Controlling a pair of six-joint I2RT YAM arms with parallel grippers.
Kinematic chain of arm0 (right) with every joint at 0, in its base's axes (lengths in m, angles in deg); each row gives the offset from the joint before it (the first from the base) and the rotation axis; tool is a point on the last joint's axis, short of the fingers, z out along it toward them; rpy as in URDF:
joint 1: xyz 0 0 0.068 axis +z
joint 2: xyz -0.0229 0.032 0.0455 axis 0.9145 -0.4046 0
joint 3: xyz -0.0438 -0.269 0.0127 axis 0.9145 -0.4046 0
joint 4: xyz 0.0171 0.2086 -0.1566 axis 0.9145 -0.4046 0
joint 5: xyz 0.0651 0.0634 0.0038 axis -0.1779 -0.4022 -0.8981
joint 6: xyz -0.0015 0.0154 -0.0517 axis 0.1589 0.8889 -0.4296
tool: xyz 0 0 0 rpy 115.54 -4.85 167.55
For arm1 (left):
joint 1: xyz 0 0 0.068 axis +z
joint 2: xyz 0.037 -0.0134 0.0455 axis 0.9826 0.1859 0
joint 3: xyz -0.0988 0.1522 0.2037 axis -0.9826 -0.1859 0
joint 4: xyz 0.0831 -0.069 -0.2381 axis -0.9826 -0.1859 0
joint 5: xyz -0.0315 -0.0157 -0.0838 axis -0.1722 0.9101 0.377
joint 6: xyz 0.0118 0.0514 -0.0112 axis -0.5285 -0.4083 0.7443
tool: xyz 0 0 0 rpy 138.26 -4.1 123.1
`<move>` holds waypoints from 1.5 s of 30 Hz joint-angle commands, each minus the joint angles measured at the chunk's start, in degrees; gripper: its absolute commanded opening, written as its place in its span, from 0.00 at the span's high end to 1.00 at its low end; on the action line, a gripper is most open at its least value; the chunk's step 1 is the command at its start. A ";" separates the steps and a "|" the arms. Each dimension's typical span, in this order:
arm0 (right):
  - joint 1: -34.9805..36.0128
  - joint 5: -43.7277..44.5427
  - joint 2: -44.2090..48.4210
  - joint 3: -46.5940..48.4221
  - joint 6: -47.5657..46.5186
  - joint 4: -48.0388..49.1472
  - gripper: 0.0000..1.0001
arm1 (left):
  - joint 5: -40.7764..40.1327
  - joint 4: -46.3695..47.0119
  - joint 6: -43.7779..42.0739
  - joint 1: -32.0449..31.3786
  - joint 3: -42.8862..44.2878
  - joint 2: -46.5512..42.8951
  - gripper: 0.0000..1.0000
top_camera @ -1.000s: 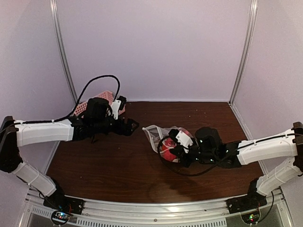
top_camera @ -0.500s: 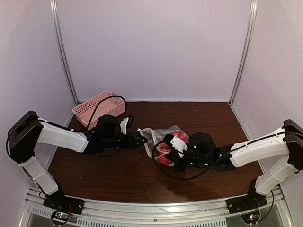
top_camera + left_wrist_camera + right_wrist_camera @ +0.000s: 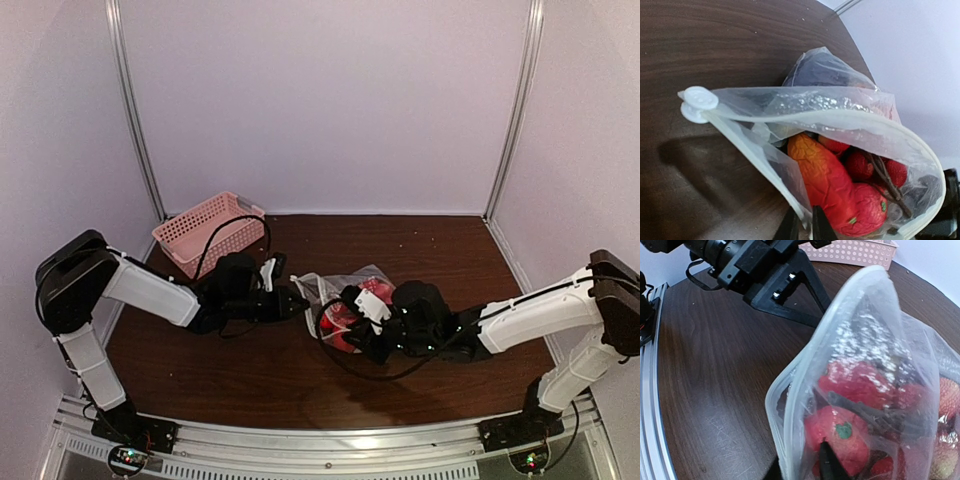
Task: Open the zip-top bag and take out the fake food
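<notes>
Presently we list the following, as seen on the brown table [image 3: 250, 365].

Item one: the zip-top bag [image 3: 805, 102], clear crinkly plastic. It lies on the table near its middle, between the two arms, with its mouth gaping toward the left arm. The white zip strip [image 3: 855, 119] curves around the opening and ends in a round white tab [image 3: 697, 102].

Item two: the left gripper [image 3: 804, 227]. It sits at the near lip of the bag's mouth, its two dark fingers drawn close together with the zip strip pinched between them. We count it as clamped on the bag's rim.

Item three: the right gripper [image 3: 800, 471]. It is at the bag's opposite side, one finger [image 3: 827, 465] seen through the plastic and the other only just in view outside the wall. The bag's edge runs between them; we cannot tell whether they press on it.

Item four: the fake food [image 3: 832, 187], all inside the bag. We note:
- a long red-orange piece nearest the mouth
- red balls [image 3: 860, 165] on a brown stem behind it
- a dark purple piece [image 3: 815, 72] at the far end
- a red piece with a green spot [image 3: 842, 431]

Item five: a pink lattice basket [image 3: 205, 230]. It stands at the table's far left corner, behind the left arm and well apart from the bag.
</notes>
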 commanded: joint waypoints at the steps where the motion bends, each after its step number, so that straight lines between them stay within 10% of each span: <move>1: 0.35 -4.22 0.87 4.79 1.39 -6.48 0.63 | -1.09 4.16 0.94 -0.09 -1.22 0.37 0.96; 16: 1.39 7.57 2.86 30.50 11.70 -40.96 0.32 | -0.54 11.72 0.30 -1.42 -4.22 -0.49 1.00; 40: 4.86 17.28 -18.61 48.18 13.49 -50.29 0.44 | -1.69 14.28 0.76 -2.51 -5.78 -1.64 1.00; 45: 4.85 19.89 -19.79 49.22 13.51 -52.47 0.68 | -2.45 13.86 0.65 -2.50 -6.60 -2.14 1.00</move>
